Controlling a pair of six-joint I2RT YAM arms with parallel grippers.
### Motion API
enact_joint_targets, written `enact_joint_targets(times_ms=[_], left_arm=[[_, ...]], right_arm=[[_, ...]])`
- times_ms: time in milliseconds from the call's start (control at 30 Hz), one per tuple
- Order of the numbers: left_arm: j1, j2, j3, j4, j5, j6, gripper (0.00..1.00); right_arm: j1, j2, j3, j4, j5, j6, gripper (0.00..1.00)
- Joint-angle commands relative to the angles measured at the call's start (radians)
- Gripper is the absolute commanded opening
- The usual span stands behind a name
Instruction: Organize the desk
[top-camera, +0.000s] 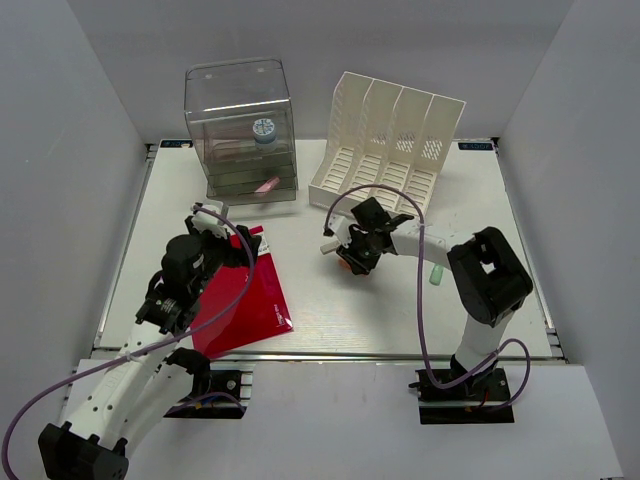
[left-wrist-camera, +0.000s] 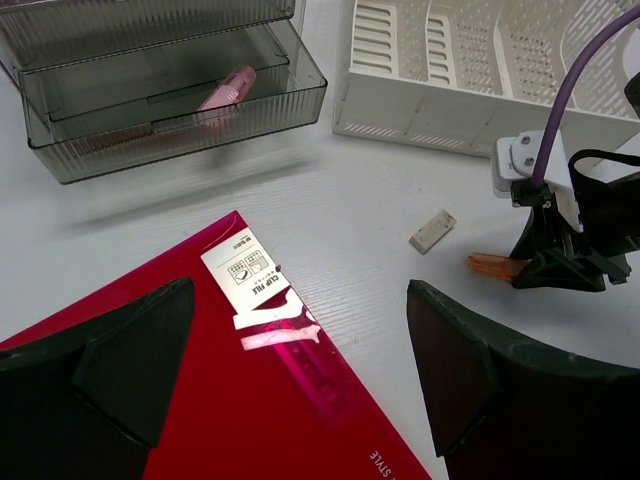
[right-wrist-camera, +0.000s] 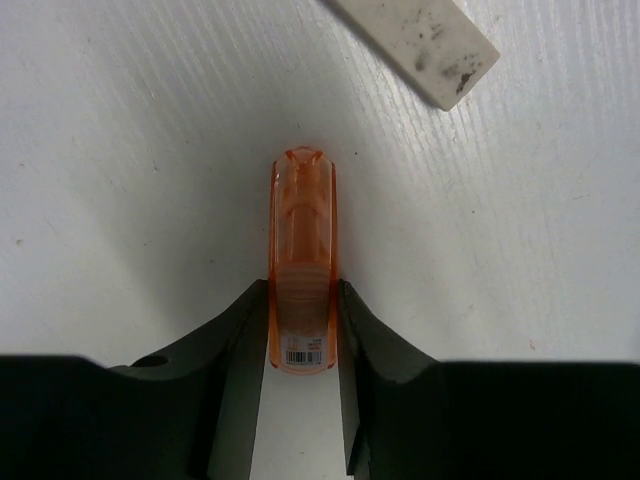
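The white desk (top-camera: 400, 310) holds a red clip file (top-camera: 245, 300) at the left. My left gripper (top-camera: 237, 243) hangs wide open and empty over the file's far corner (left-wrist-camera: 200, 400); one finger is over the file and the other over bare desk (left-wrist-camera: 330, 210). My right gripper (top-camera: 348, 260) is near the middle, its jaws pressed on both sides of a translucent orange stick (right-wrist-camera: 301, 250) that lies on the desk (right-wrist-camera: 120, 150). The stick also shows in the left wrist view (left-wrist-camera: 492, 265). A white eraser (top-camera: 327, 245) lies just beyond it.
A clear drawer box (top-camera: 240, 130) stands at the back left with a pink item (left-wrist-camera: 225, 92) in its open lowest drawer. A white slotted file rack (top-camera: 390, 150) stands at the back. A small green item (top-camera: 436, 274) lies by the right arm.
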Motion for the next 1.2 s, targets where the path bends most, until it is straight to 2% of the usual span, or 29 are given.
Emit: enact_joint_targets(times_ms=[0,133,333,367,433,467,567,733,833,1033,1133,1167], left_arm=[[-0.005,-0.016,-0.011,0.005,-0.014,0.002,0.96],[-0.005,-0.025,-0.011,0.002,-0.028,-0.002,0.96],[-0.005,-0.054,-0.015,0.003,-0.060,-0.009,0.95],[-0.005,-0.056,-0.017,0.002,-0.066,-0.010,0.94],[-0.005,-0.068,-0.020,0.005,-0.075,-0.012,0.94],[-0.005,-0.073,-0.020,0.006,-0.075,-0.012,0.94],[-0.005,-0.091,-0.025,0.014,-0.085,-0.013,0.93],[-0.005,-0.120,-0.031,0.014,-0.118,-0.015,0.93],[-0.005,-0.134,-0.034,0.022,-0.118,-0.013,0.93],[-0.005,-0.145,-0.035,0.025,-0.111,-0.004,0.93],[-0.005,-0.153,-0.035,0.025,-0.111,-0.004,0.93],[-0.005,-0.156,-0.037,0.025,-0.109,-0.006,0.93]], right_arm=[[0.017,0.040,0.024,-0.079,0.028,-0.038,0.18],[0.019,0.060,0.140,-0.189,0.057,-0.139,0.00],[0.022,0.082,0.440,-0.456,0.057,-0.332,0.00],[0.022,0.093,0.550,-0.479,0.060,-0.377,0.00],[0.030,0.141,0.663,-0.552,0.071,-0.420,0.00],[0.030,0.156,0.767,-0.568,0.076,-0.453,0.00],[0.053,0.222,0.928,-0.582,0.077,-0.516,0.00],[0.109,0.273,0.967,-0.331,0.097,-0.550,0.00],[0.137,0.297,0.930,-0.008,0.131,-0.557,0.00],[0.183,0.481,1.091,0.150,0.191,-0.576,0.00],[0.192,0.530,1.061,0.277,0.234,-0.592,0.00],[0.191,0.540,1.039,0.382,0.244,-0.596,0.00]])
